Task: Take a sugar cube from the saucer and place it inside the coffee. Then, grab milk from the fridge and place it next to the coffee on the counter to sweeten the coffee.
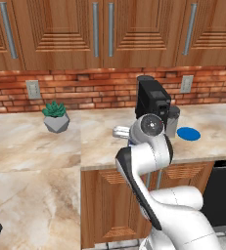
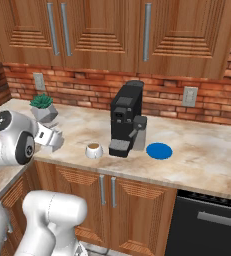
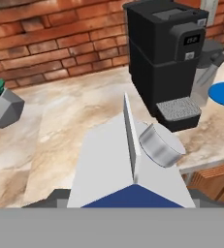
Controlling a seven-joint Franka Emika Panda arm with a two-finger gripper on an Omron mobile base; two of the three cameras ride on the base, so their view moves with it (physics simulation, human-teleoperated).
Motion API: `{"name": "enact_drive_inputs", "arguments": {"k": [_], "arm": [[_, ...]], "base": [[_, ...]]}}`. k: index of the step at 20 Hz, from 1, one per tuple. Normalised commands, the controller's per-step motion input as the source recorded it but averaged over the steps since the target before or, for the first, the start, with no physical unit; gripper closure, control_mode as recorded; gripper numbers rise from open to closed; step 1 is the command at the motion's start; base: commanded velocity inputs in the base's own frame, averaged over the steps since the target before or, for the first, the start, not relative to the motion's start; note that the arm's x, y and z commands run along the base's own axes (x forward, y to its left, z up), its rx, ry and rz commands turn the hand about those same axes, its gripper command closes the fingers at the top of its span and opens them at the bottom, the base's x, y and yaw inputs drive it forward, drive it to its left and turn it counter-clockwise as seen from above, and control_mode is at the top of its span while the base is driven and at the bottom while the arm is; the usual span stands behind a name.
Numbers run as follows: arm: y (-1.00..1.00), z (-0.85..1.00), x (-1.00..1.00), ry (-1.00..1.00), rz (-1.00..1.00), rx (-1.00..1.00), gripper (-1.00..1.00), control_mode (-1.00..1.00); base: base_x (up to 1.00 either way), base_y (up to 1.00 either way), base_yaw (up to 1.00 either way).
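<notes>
Holding the milk (image 3: 128,164) near the coffee (image 2: 93,150), jaws apparently clamped low on its sides; light, stiff, slippery carton.

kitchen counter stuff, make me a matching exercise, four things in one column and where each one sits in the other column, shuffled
Things:
1. milk
2. coffee
3. saucer
4. potted succulent

Places:
A. on the counter, right of the black coffee machine
B. in the gripper, above the counter's front edge
C. near the brick wall, far left of the machine
D. on the counter, just left of the machine's drip tray

Pairs: 1-B, 2-D, 3-A, 4-C
</notes>
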Motion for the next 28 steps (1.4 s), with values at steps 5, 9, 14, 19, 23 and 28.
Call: {"name": "enact_drive_inputs", "arguments": {"k": [5, 9, 14, 19, 23, 28], "arm": [[0.00, -0.09, 0.53, 0.01, 0.00, 0.00, 1.00, -1.00], [0.00, -0.08, 0.49, 0.04, 0.00, -0.02, 1.00, -1.00], [0.00, -0.11, 0.42, 0.07, 0.00, -0.03, 1.00, -1.00], [0.00, -0.20, 0.43, 0.06, -0.03, -0.04, 1.00, -1.00], [0.01, -0.18, 0.36, 0.04, -0.03, -0.04, 1.00, -1.00], [0.09, -0.26, 0.23, 0.04, 0.00, -0.04, 1.00, -1.00]], "base": [[0.00, 0.00, 0.00], [0.00, 0.00, 0.00], [0.00, 0.00, 0.00], [0.00, 0.00, 0.00], [0.00, 0.00, 0.00], [0.00, 0.00, 0.00]]}}
